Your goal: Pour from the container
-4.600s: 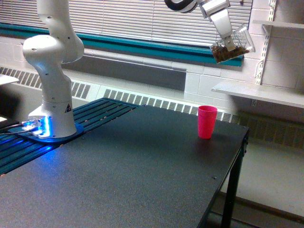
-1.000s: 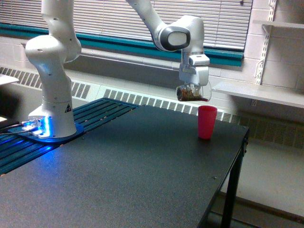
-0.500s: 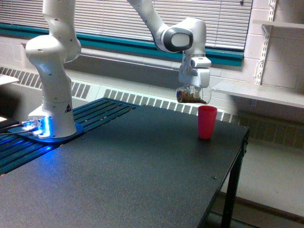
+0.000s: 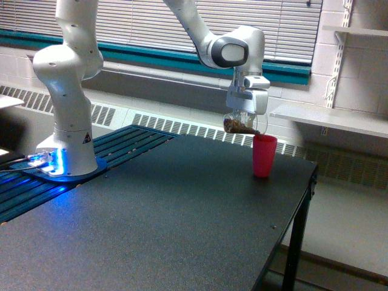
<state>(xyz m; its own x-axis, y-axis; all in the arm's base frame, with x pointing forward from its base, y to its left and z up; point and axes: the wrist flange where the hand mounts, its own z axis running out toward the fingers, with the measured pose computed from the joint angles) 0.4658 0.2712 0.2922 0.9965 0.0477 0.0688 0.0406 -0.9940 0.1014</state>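
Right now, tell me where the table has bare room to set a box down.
The black table is bare from the robot base across to the pink cup, including the whole near side. Only the far right corner is busy: the gripper tilts the container at the cup's rim.

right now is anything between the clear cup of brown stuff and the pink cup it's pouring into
Nothing visible stands between them. The clear cup, held in the gripper, is tilted just above and to the exterior view's left of the pink cup, its lip close to the pink rim. The black table around the pink cup shows no other objects.
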